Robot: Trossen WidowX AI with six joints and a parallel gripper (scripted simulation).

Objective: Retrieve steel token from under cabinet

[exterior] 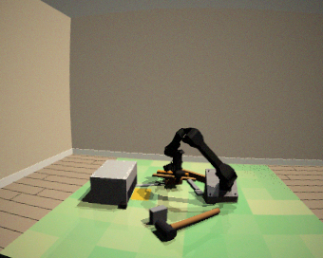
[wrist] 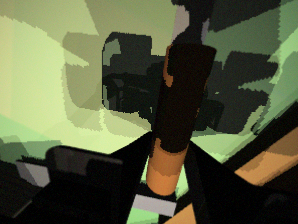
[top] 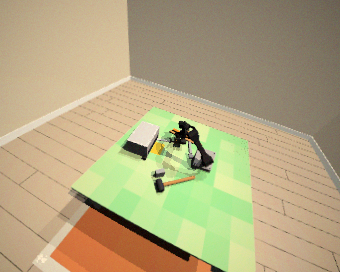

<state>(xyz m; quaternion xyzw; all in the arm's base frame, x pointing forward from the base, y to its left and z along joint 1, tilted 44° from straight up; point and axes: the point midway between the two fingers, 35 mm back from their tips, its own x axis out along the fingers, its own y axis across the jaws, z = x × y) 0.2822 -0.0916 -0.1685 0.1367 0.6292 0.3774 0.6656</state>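
Black arm arched up and over, wrist bent downward, hand [top: 178, 142] [exterior: 172, 183] [wrist: 167, 138] low, closed on something

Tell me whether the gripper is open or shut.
Shut on an orange-brown handle: the wrist view shows the handle held between the two fingers of the gripper.

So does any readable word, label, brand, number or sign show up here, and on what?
None that can be read: no lettering shows on the cabinet, the hammer or the arm's base. Anything smaller would be too blurred to tell.
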